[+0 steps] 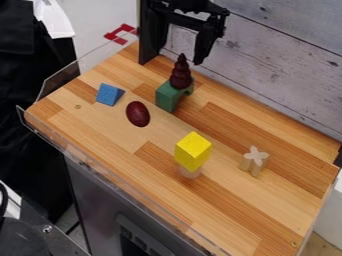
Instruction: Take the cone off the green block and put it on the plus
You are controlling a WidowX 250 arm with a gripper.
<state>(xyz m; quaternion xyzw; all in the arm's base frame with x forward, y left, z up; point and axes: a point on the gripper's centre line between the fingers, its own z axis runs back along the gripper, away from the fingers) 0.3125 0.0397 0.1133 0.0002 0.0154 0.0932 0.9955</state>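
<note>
Just below the claw (173,61), in the view, the dark red cone (180,76) stands upright on the green block (167,97). The claw's jaws seem to stand wide apart, though its black parts blend together. Farther below and right of it is the wooden plus (254,157).

Striped wooden surface (120,145), blue wedge (109,95) at left, dark red egg (137,114) near it, green block (165,98) toward the far side, pale round piece (190,173) nearer, pale upright plus (254,161) at right.
</note>
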